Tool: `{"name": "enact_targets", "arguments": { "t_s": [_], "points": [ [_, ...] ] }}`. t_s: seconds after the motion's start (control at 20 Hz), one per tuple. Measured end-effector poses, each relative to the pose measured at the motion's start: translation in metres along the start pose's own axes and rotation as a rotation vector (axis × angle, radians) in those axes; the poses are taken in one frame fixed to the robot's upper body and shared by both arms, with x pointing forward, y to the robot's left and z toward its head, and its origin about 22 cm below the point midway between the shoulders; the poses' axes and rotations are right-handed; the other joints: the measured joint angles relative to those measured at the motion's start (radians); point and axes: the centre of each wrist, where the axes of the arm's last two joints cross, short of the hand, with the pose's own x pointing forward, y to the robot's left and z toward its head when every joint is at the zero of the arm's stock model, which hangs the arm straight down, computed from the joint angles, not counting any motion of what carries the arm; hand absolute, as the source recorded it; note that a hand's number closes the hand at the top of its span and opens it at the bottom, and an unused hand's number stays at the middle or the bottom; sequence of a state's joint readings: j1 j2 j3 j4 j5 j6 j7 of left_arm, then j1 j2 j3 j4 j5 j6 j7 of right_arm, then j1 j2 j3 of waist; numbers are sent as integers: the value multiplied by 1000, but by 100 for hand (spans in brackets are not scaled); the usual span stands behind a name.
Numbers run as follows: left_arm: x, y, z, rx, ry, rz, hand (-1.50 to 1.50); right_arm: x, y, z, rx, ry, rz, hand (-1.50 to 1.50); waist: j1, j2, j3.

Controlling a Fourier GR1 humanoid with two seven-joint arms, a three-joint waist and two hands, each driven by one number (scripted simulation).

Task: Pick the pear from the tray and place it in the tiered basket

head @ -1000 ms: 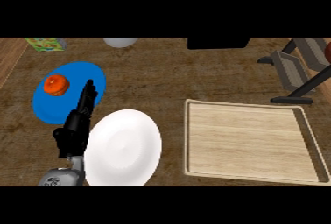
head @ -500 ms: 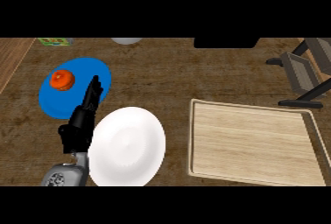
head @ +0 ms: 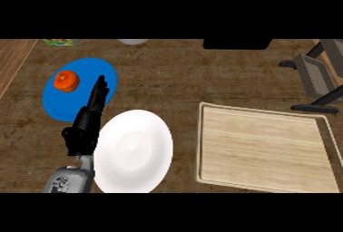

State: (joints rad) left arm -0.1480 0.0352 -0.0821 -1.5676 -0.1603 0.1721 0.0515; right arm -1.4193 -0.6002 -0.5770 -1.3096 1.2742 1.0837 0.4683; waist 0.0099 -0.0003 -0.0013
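The wooden tray (head: 268, 149) lies at the right of the counter with nothing on it. I see no pear anywhere in the head view. The dark tiered basket (head: 315, 77) stands at the far right, partly cut off by the edge. My left hand (head: 84, 129) rests at the left with straight fingers pointing away from me. It holds nothing and lies between a blue plate and a white plate. My right hand does not show.
A blue plate (head: 67, 104) at the left carries a round red-orange fruit (head: 66, 81). A white plate (head: 134, 152) sits close to my left forearm. A black object (head: 237, 44), a pale bowl (head: 134, 41) and a green item (head: 60, 42) line the far edge.
The view has drifted: the basket has slid toward the right edge and the far items toward the top. My left hand keeps its pose.
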Motion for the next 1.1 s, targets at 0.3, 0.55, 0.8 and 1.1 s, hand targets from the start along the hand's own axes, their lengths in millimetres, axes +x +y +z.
{"name": "enact_targets", "arguments": {
  "t_s": [0.3,0.55,0.8,1.1],
  "points": [
    [-1,1,1,-6,1,-2,0,-5,-2,-26,-21,40,30,150,6,4,0],
    [-4,0,1,-10,-3,-1,0,-19,16,-54,-46,50,68,150,7,7,1],
    [-7,-3,1,-16,-6,-1,0,-35,31,-77,-51,66,114,150,12,9,1],
    [-5,-2,-6,-17,-4,-4,0,-57,44,-96,-2,153,-71,-150,12,9,1]
  ]
}}
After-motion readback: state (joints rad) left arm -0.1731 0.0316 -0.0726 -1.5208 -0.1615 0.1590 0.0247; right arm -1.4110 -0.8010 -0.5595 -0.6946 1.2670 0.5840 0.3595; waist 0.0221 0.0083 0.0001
